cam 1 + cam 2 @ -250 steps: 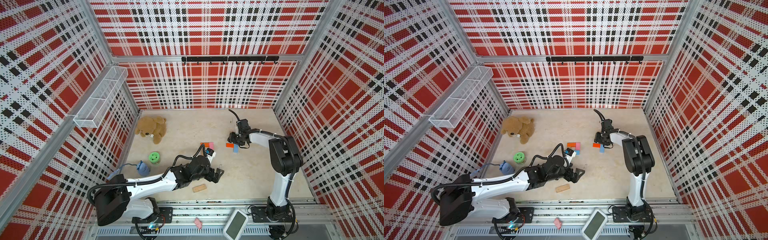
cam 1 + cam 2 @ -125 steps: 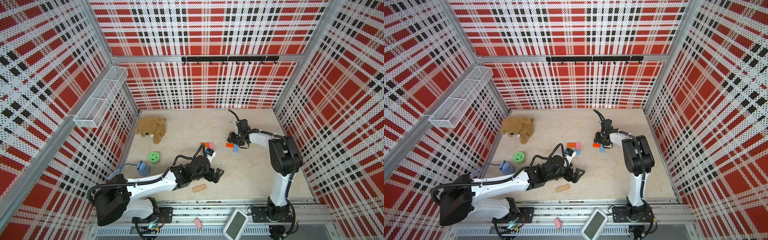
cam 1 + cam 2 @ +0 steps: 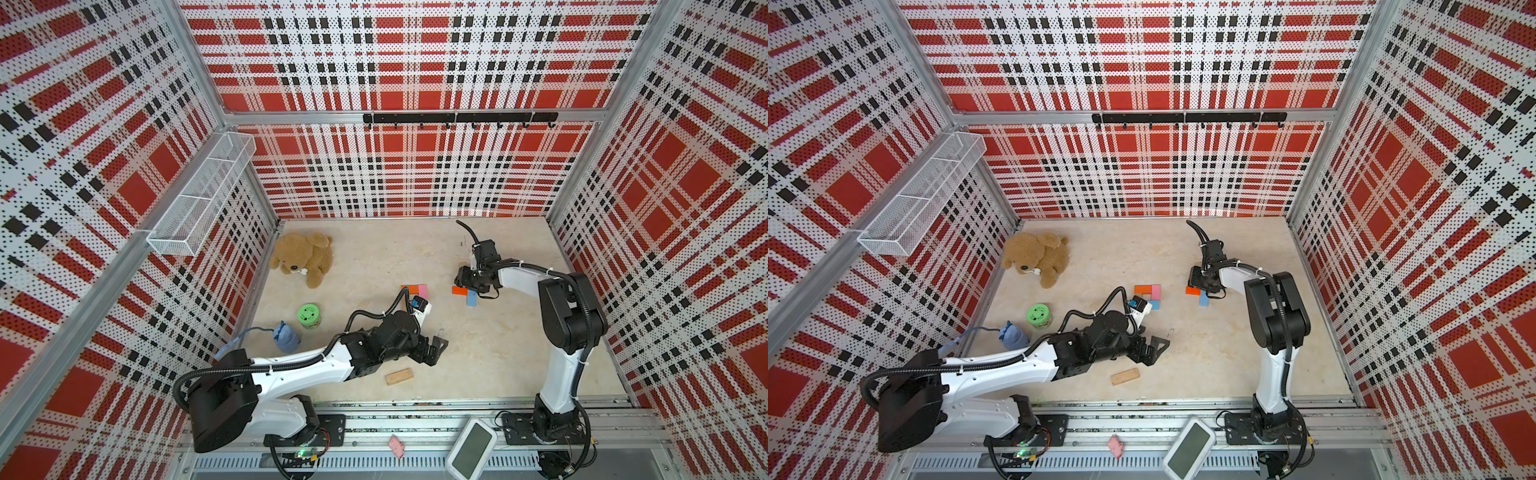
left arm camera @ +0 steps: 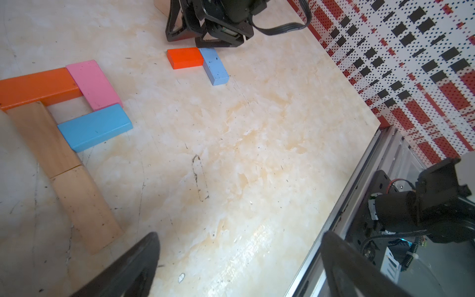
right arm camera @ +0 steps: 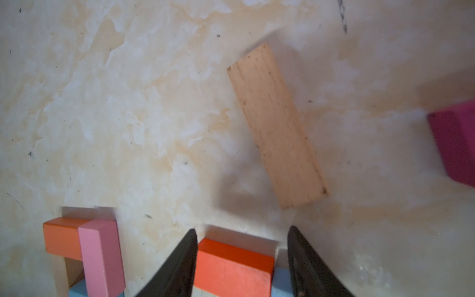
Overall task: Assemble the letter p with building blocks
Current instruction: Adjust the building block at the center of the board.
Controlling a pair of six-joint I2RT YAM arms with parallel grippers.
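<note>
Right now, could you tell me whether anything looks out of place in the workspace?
Yes: a small pink piece lies off the table, down on the front metal rail, apart from the building blocks.

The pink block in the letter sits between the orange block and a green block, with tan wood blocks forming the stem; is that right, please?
Not quite: at the pink block's other end lies a light blue block, not a green one, as the left wrist view shows. The pink block does meet the orange block, and tan wood blocks form the stem.
</note>
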